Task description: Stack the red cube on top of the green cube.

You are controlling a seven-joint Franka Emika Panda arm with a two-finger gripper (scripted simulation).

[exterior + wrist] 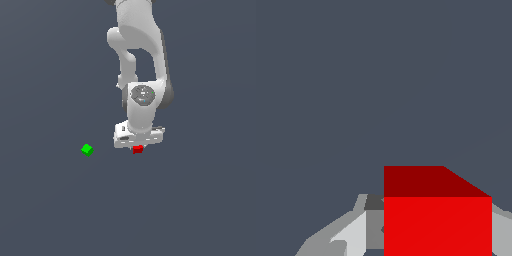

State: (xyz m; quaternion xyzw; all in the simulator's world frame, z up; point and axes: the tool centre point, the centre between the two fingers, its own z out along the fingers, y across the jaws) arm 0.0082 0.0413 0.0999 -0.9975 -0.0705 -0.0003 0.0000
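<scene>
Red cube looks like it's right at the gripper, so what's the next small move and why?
Probably carry the red cube toward the exterior view's left, to above the green cube. The wrist view shows the red cube sitting between the gripper fingers, seemingly gripped, while in the exterior view the green cube sits apart with nothing on it.

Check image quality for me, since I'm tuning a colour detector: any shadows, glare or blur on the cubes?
Exterior view: flat even render, sharp, no cast shadows under the red cube or green cube. Wrist view: red cube sharp, two-toned faces, no glare; gripper partly cropped.
</scene>
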